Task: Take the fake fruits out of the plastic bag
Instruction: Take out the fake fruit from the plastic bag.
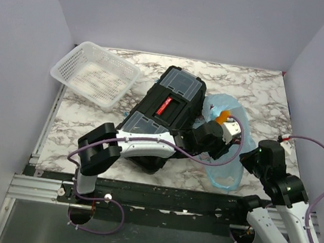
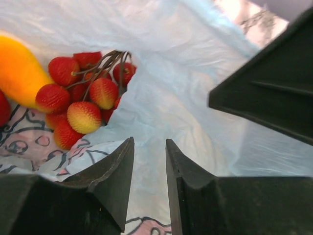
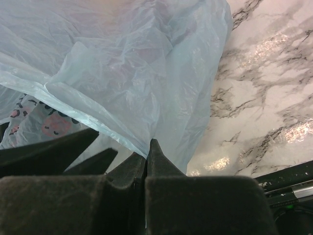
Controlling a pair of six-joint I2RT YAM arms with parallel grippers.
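The light was bright and even, falling from above. The marble table [image 3: 274, 98] carried white glare spots. In the wrist views the near black fingers [image 2: 112, 186] were soft, out of focus, and the plastic bag [image 2: 195, 98] looked washed out.

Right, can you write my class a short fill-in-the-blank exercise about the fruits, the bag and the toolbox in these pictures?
1. The strawberries and the mango lie ____ the bag.
2. The right gripper, jaws shut, pinches the edge of the ____.
3. In the top view, the toolbox stands ____ the basket and the bag.

Missing words: inside; bag; between.
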